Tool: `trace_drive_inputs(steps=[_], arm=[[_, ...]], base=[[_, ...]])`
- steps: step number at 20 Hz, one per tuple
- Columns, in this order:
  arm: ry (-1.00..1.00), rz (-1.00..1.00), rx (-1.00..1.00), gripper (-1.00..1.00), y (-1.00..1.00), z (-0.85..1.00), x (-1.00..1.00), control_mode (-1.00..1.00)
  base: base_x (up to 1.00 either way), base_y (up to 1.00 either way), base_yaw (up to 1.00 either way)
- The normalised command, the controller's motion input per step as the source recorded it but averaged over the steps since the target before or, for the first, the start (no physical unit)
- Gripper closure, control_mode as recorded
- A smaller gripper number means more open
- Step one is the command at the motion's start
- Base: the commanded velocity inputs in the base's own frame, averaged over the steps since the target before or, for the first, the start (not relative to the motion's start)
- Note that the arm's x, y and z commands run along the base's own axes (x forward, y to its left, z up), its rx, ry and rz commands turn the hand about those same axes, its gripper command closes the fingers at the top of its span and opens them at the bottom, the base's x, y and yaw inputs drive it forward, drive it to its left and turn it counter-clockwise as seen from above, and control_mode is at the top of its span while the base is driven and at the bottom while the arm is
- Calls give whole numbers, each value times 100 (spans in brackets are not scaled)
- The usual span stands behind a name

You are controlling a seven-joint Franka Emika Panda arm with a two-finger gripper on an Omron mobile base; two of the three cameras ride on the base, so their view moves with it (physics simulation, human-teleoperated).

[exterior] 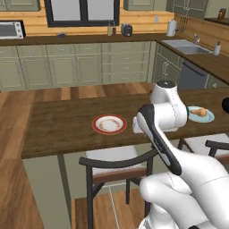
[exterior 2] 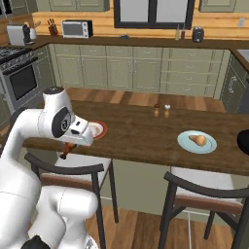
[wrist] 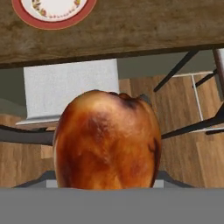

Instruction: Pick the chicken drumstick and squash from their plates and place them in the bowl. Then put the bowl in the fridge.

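Drumstick (wrist: 107,142): chicken drumstick, golden-brown with darker scorched patches, closest to the hand camera; its fat end faces the lens, in front of the bench edge; in the right base view it hangs below the hand (exterior 2: 68,149), dark end pointing down
Gripper (exterior 2: 73,143): closed on the drumstick, jaws part-way apart around it; finger tips hidden behind the meat in the hand view
Arm: hand sits at the near edge of the bench, just off the red-rimmed plate
Red-rimmed plate (exterior: 109,124): white centre with faint pattern, flat on the bench, nothing on it; in the hand view its rim shows at the top (wrist: 52,17), beyond the drumstick
Blue plate (exterior 2: 196,142): pale blue, on the bench well to the right of the red-rimmed plate
Squash (exterior 2: 197,140): tan-orange lump lying on the blue plate; also seen past the arm in the left base view (exterior: 199,112)
Bowl (exterior 2: 243,141): black, cut by the frame edge, on the bench right of the blue plate
Bench (exterior: 58,125): dark wood top
Shakers (exterior 2: 162,110): two small ones, on the bench far side, between the two plates
Chairs (exterior 2: 73,170): dark frames, pale seats, tucked under the bench near side
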Motion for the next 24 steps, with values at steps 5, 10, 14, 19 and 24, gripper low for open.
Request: trace_drive_inputs(steps=[5,10,14,19,24], arm=[[22,-7,7,100,-35,18,-59,-100],[-1,-11,0,100,-30,3,-72,-100],[-1,-12,-2,100,-12,6,-43,-100],[0,-1,0,100,0,0,-3,-100],[0,0,0,100,0,0,0,-100]], base=[[0,0,0],[0,0,0],[0,0,0],[0,0,0],[0,0,0]])
